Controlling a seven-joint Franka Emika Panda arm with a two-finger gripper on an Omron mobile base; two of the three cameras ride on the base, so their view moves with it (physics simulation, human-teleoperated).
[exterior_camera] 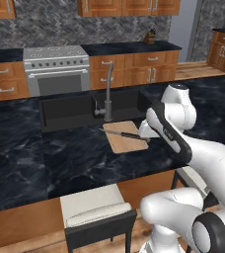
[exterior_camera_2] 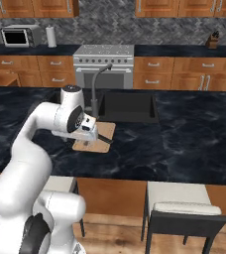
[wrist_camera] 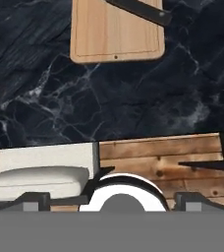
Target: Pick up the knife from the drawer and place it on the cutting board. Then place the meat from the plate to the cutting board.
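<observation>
Knife (exterior_camera: 126,134) lies on the cutting board (exterior_camera: 125,144), slanting across its far part, grey blade twd the sink, dark handle twd the arm. Left base view gives the whole knife; hand view catches just the dark handle (wrist_camera: 142,11) crossing the board's (wrist_camera: 115,34) upper right corner. In the right base view the board (exterior_camera_2: 103,136) is partly covered by the hand, and a dark sliver on it beside the hand is prob. the knife, too small to be sure.

Board sits flat on the black marble counter (exterior_camera: 45,158), just in front of the sink (exterior_camera: 80,109) and beside the grey faucet (exterior_camera: 108,94).

Gripper (exterior_camera_2: 90,141) hangs over the near end of the board, seen best in the right base view; jaws are spread wide w/ nothing between them. In the left base view the forearm covers most of the hand. Finger tips can't be made out in the hand view.

Hand view also shows what base views give from behind: counter's near edge, wood floor below, and a white-cushioned stool (wrist_camera: 40,170). Left base view shows a stool (exterior_camera: 95,210) under the counter edge; right base view shows another (exterior_camera_2: 184,208) further right.

Back wall: steel oven (exterior_camera: 56,69) and knife block in both base views; right base view shows a toaster oven (exterior_camera_2: 19,35) and paper towel roll (exterior_camera_2: 51,35).
</observation>
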